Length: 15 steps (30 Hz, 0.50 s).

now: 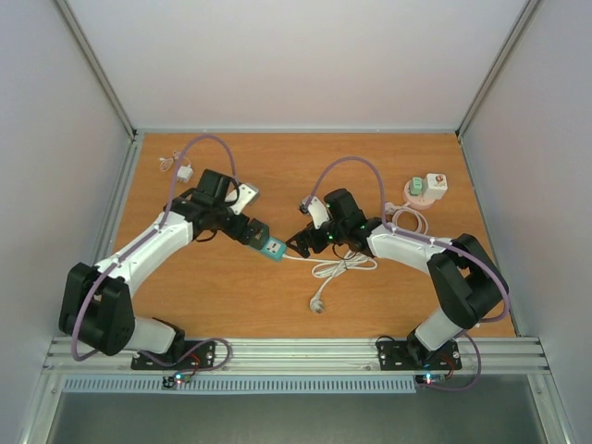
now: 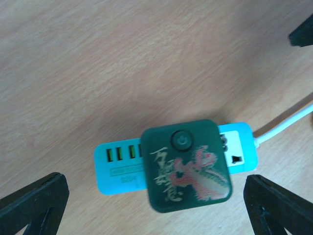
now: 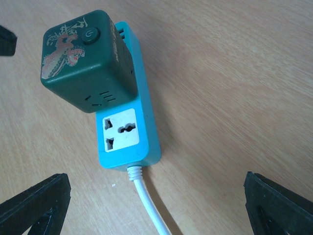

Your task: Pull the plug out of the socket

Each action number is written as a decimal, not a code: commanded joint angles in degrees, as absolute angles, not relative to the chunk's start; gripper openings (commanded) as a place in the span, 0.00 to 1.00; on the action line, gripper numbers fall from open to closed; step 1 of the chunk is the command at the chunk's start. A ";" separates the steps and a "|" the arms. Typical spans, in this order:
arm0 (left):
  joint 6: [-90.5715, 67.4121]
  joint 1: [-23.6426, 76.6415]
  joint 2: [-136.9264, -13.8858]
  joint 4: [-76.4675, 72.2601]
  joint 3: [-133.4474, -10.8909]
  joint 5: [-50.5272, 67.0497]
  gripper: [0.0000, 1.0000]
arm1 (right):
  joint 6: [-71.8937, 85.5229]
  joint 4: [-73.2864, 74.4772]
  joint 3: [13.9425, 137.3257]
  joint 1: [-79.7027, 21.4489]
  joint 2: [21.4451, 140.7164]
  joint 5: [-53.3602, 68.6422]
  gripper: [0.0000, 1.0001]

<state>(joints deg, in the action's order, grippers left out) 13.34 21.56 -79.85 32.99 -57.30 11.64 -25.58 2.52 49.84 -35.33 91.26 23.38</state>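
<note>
The left tool [image 1: 262, 237] and right tool [image 1: 298, 242], seen from above, both wide open and empty, flank the teal socket strip [image 1: 274, 248] on the wooden bench [image 1: 231, 296]. Its white cord [image 1: 342, 268] lies coiled nearby, two adapters [image 1: 435, 185] sit back right, and white walls [image 1: 296, 65] stand around. Left wrist: the dark green plug [image 2: 187, 171] sits in the socket strip, bearing gold characters and a red dragon. Right wrist: one free outlet [image 3: 121, 129] lies beside it.

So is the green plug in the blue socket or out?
In. The plug sits flush on the socket, with no gap or prongs showing between them.
</note>
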 commanded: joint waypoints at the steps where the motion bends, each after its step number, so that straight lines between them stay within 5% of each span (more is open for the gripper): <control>1: 10.82 24.59 -80.90 30.84 -57.48 9.30 1.00 | -25.95 0.24 49.05 -35.68 92.11 22.71 0.98; 15: 10.75 29.62 -84.93 29.15 -56.80 3.64 0.90 | -25.21 -4.56 46.05 -35.83 92.08 22.89 0.97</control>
